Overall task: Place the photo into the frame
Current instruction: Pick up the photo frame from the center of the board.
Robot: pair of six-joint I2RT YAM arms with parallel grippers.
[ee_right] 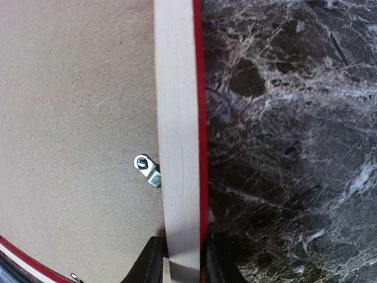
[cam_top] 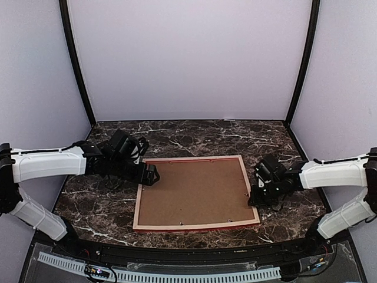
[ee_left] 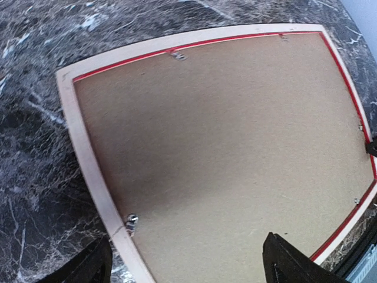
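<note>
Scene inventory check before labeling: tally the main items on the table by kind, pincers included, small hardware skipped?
Frame: 1
Backing board: 1
Pincers: 2 (left pincer, right pincer)
Total: 4

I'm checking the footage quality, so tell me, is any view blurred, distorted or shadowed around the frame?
Top external: evenly lit and sharp, the frame straight-edged, no glare. Left wrist: wide-angle lens bows its rails, and a soft shadow dims the backing board toward the lower left. Right wrist: very close, the rail curves, the metal clip looks slightly soft.
</note>
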